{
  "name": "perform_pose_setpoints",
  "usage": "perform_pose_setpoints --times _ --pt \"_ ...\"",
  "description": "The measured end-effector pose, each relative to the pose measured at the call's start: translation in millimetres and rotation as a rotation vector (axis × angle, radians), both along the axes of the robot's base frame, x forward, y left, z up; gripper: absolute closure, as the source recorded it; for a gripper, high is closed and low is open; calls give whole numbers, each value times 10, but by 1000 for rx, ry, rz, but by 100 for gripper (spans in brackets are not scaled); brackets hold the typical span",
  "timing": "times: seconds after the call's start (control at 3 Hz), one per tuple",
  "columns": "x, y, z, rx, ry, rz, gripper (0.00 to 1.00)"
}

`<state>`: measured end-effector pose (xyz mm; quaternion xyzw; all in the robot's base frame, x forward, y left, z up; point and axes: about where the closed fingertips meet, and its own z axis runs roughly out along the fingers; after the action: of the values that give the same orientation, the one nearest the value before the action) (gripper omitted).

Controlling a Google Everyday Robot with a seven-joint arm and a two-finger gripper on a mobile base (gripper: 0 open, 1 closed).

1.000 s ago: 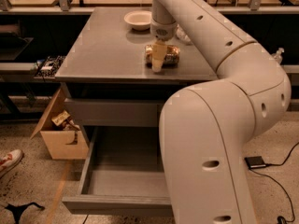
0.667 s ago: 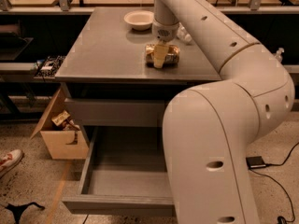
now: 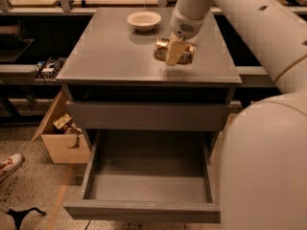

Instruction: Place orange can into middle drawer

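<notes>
Orange can (image 3: 160,51) label unreadable; held on its side, upper centre. Gripper (image 3: 174,55) directly over it, gripping it

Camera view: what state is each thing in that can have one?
orange can: held on its side above the cabinet top, not in the drawer.
middle drawer: pulled open, nothing seen inside.
upper drawer: shut.
bowl: upright on the cabinet top.
claw: holding the orange can.
cardboard box: flaps open.
</notes>
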<state>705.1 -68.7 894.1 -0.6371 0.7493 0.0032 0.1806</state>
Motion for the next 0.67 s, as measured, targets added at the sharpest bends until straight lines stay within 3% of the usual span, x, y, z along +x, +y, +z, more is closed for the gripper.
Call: perform_pose_setpoints --times 0.33,0.67 --pt "-972 -188 247 45 28 59 100" --pt "-941 -167 238 46 27 61 100"
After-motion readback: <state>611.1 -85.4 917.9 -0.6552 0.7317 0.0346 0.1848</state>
